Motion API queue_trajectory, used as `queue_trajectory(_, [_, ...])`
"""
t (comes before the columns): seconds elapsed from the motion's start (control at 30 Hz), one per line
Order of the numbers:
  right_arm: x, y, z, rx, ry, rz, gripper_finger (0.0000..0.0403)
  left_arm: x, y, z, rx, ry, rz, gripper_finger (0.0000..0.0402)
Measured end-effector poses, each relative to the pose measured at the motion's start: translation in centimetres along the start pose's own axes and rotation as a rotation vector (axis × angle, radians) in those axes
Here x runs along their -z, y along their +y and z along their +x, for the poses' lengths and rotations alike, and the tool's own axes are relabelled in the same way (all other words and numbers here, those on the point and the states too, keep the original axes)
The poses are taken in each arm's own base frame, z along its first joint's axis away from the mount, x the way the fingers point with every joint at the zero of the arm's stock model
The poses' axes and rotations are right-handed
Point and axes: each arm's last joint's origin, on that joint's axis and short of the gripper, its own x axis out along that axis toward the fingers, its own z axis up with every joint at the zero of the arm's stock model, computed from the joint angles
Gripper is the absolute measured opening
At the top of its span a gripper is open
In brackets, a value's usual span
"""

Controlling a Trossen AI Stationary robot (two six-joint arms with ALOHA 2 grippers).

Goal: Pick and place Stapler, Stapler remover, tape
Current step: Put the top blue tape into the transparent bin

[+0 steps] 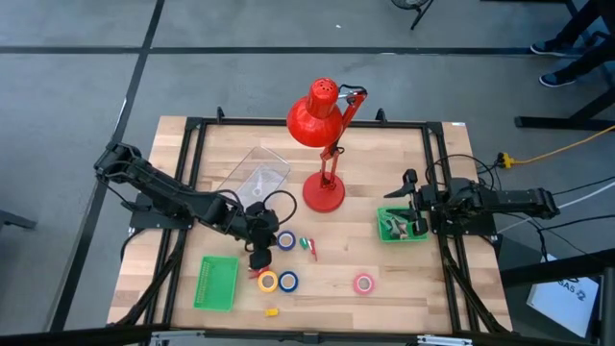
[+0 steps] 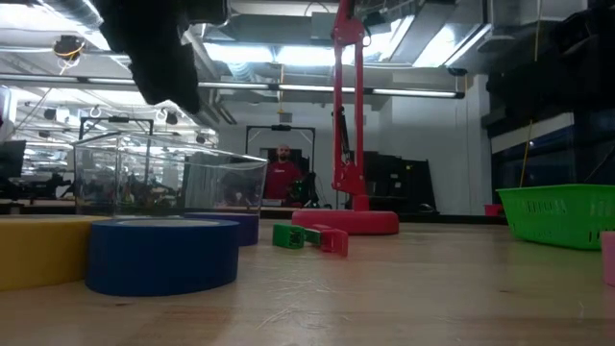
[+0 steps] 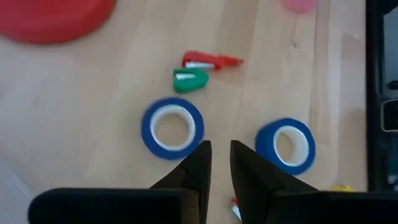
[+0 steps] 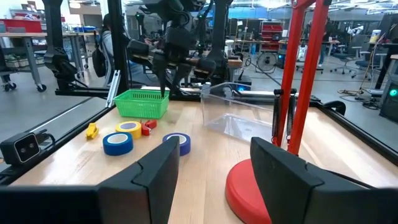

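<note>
**A:** Left gripper (image 3: 221,152)?

**B:** Well above the wooden counter (image 1: 413,288), near the front, pointing down. Fingers nearly together, only a narrow slit between them, nothing in it.

**A:** And around it?

**B:** Tape on both sides. One blue ring-shaped tape roll (image 3: 172,128) on the lamp side, a second blue tape roll (image 3: 285,145) nearer the front edge, just beside a yellow tape roll (image 1: 267,281). A tiny red bit (image 1: 256,273) close by the fingertips. A pink tape roll (image 1: 363,283) well apart, alone toward the right.

**A:** Stapler? Remover?

**B:** A small green plastic piece (image 3: 189,79) and a small red plastic piece with a metal strip (image 3: 210,61), lying side by side just past the first blue roll. Cannot tell which is which.

**A:** Anything in the way?

**B:** A tall red desk lamp (image 1: 324,195) standing mid-counter between the two arms, with its head leaning toward the back. A clear plastic box (image 1: 255,178) at the back, beside the left arm. A flat green mesh basket (image 1: 217,282) at the front left, near the gripper. A small yellow piece (image 1: 272,311) by the front edge.

**A:** Right gripper (image 4: 214,149)?

**B:** Over a second green basket (image 1: 384,231) at the right side, well apart from the tape. Fingers partly open, holding nothing.

**A:** Beyond the counter?

**B:** A person in red (image 2: 282,178), far back in the room.
</note>
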Motion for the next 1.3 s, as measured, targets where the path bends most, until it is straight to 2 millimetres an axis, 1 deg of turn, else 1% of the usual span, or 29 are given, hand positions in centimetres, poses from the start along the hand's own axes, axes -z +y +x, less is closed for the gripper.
queue_trajectory(0.13, [0.0,0.0,0.0,0.000,0.000,0.000,0.0199,-0.5,-0.2,0.0,0.000,-0.059,0.140,0.0054])
queue_trajectory(0.27, [0.0,0.0,0.0,0.000,0.000,0.000,0.0199,-0.8,-0.1,0.0,-0.055,-0.108,0.240,0.0054])
queue_trajectory(0.43, [0.0,0.0,0.0,0.000,-0.001,0.000,0.0199,-1.1,0.5,0.1,-0.076,-0.110,0.253,0.0062])
queue_trajectory(0.6, [0.0,0.0,0.0,0.000,-0.001,0.000,0.0199,-0.9,0.8,1.0,-0.090,-0.093,0.223,0.0097])
queue_trajectory(0.7, [0.0,0.0,0.0,0.000,-0.001,-0.001,0.0199,-0.2,0.5,2.1,-0.074,-0.043,0.253,0.0121])
queue_trajectory(0.77, [0.0,0.0,0.0,0.000,-0.001,-0.001,0.0199,0.4,0.2,3.0,-0.060,0.003,0.314,0.0133])
queue_trajectory(0.87, [0.0,0.0,0.0,0.000,-0.001,-0.001,0.0199,1.1,-0.5,4.5,0.010,0.053,0.398,0.0145])
queue_trajectory(0.97, [0.0,0.0,0.0,0.000,-0.001,-0.001,0.0199,1.6,-0.5,6.0,0.044,0.104,0.413,0.0148])
queue_trajectory(1.1, [0.0,0.0,0.0,0.000,-0.001,-0.001,0.0199,1.9,0.1,7.6,0.002,0.125,0.432,0.0145])
queue_trajectory(1.2, [0.0,0.0,0.0,0.000,-0.001,-0.001,0.0199,1.9,0.3,8.1,-0.035,0.118,0.466,0.0142])
queue_trajectory(1.3, [0.0,0.0,0.0,0.000,-0.001,-0.001,0.0199,1.9,0.2,8.1,-0.034,0.112,0.493,0.0142])
